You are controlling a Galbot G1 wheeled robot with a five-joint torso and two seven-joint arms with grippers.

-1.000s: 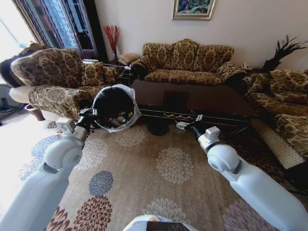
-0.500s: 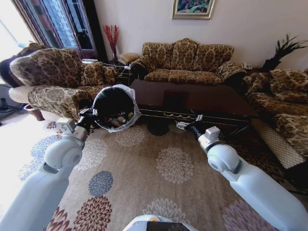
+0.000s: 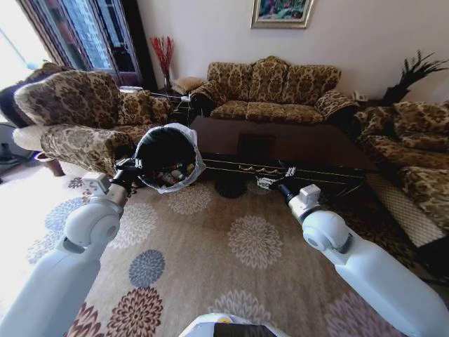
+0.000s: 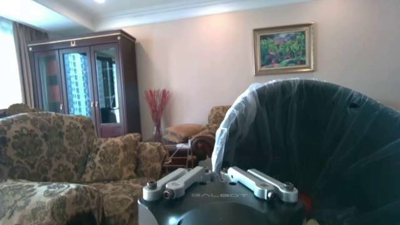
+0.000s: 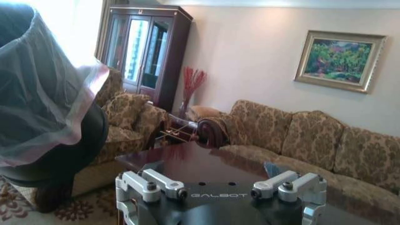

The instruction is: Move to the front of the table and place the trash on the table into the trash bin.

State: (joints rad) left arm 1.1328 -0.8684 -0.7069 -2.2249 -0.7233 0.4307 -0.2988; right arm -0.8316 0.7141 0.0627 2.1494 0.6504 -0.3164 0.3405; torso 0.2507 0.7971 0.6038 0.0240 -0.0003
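A living room with patterned brown sofas (image 3: 270, 88) around a floral rug (image 3: 231, 239). At the centre stands the table (image 3: 280, 144), long, dark and glossy, its near edge just ahead of the robot. The left gripper (image 3: 132, 167) is clamped on the rim of the trash bin (image 3: 165, 151), a black pail lined with a white bag, held up off the floor and tipped so its mouth faces the robot, just beside the table's left front corner. Inside the bin lies the trash (image 3: 172, 175), a small heap of mixed scraps with red and white bits. The right gripper (image 3: 280, 179) hangs at the table's front edge; its fingers (image 5: 150, 185) are spread apart and hold nothing.
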